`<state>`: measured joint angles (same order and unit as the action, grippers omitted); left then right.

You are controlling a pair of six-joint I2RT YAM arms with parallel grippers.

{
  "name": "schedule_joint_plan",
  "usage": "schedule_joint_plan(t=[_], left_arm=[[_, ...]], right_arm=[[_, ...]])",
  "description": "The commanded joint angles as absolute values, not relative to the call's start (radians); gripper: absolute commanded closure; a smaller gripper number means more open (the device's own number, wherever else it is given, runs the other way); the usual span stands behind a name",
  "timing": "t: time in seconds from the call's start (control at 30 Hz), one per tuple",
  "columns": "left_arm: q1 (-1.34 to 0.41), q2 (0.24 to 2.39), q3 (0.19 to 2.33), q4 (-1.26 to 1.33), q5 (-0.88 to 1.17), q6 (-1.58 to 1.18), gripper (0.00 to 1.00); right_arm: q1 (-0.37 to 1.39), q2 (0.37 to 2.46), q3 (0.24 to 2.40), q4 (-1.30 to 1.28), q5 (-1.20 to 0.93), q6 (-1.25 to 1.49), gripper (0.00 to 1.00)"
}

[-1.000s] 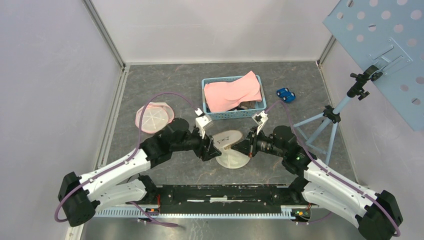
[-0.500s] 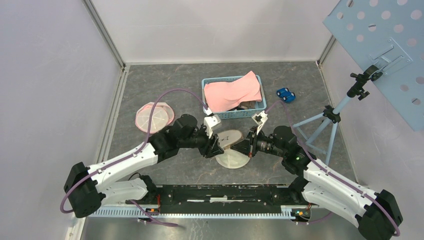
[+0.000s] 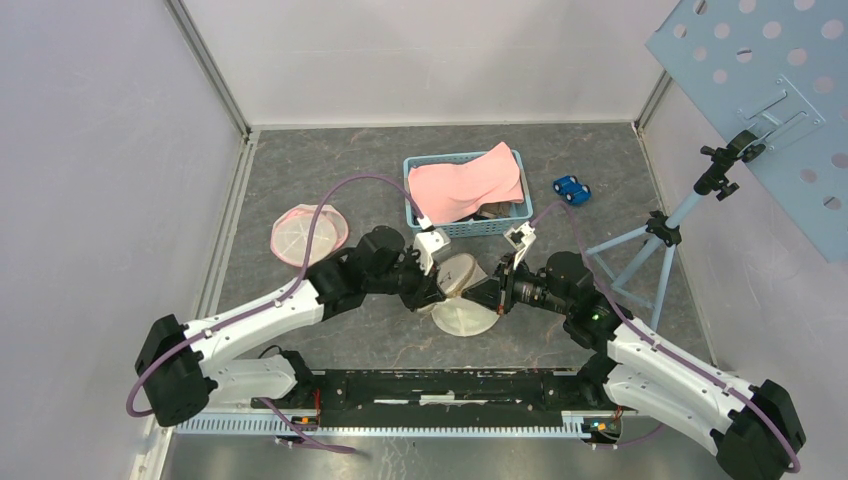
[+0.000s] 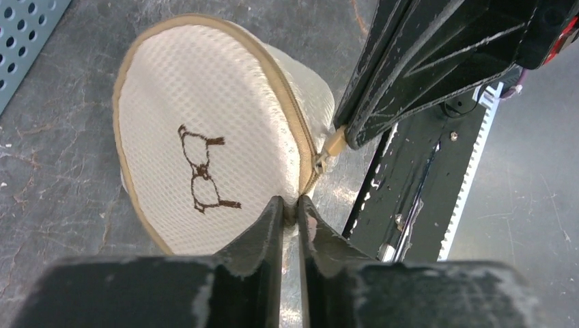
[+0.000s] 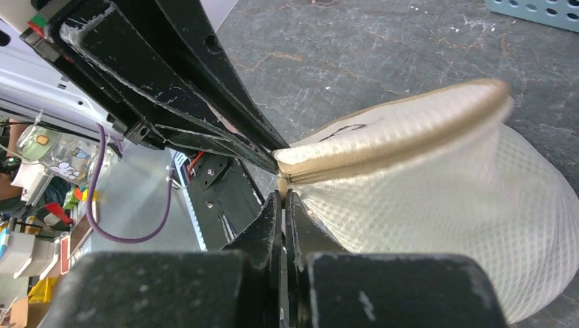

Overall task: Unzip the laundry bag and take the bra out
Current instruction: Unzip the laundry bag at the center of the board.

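1. Cream mesh forms the round laundry bag (image 4: 205, 102), trimmed in tan with a brown bra sketch. It sits mid-table between both grippers, printed face tipped up.
2. The right gripper (image 5: 283, 198) is clamped tight on the small tan zip pull (image 4: 334, 142), at the bag's four o'clock rim in the left wrist view.
3. The left gripper (image 4: 290, 205) has its fingers pressed nearly together on the tan rim just beside the pull. It seems to pinch the trim, though the contact is partly hidden.
4. Unzipping is only starting: the zip looks closed and no bra shows. Next, the right arm should draw the pull along the rim while the left holds the fabric taut.
5. From the bag, a blue perforated plastic basket (image 3: 468, 228) holding a pink cloth (image 3: 465, 185) lies at twelve o'clock. A small blue toy car (image 3: 571, 189) is at two, a pale-blue tripod stand (image 3: 640, 250) at three and a pink round mesh pouch (image 3: 308, 235) at ten. The nearby basket and the crowded arms may limit the pull's path.
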<state>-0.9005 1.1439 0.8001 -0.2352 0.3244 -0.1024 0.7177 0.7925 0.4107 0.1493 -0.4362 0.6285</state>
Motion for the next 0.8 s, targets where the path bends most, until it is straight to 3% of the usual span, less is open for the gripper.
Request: schedule_joint_plan(t=[0.0, 0.13, 0.37, 0.53, 0.67, 0.77], left_arm=[[-0.902, 1.131, 0.836, -0.314, 0.255, -0.031, 0.88], [-0.900, 1.088, 0.822, -0.344, 0.194, -0.024, 0.97], [-0.897, 1.028, 0.800, -0.383, 0.166, 0.031, 0.97], [-0.899, 1.023, 0.842, -0.385, 0.261, 0.009, 0.61], [-0.900, 1.032, 0.860, -0.365, 0.309, -0.019, 0.46], [-0.902, 1.056, 0.872, -0.350, 0.309, -0.022, 0.43]], right_arm=[[0.711, 0.768, 0.447, 0.119, -0.394, 0.593, 1.00], [0.698, 0.748, 0.480, 0.049, -0.351, 0.561, 1.00], [0.678, 0.741, 0.492, 0.009, -0.334, 0.540, 1.00], [0.678, 0.784, 0.451, 0.117, -0.437, 0.599, 1.00], [0.678, 0.802, 0.421, 0.185, -0.474, 0.637, 1.00], [0.677, 0.804, 0.425, 0.190, -0.483, 0.639, 1.00]])
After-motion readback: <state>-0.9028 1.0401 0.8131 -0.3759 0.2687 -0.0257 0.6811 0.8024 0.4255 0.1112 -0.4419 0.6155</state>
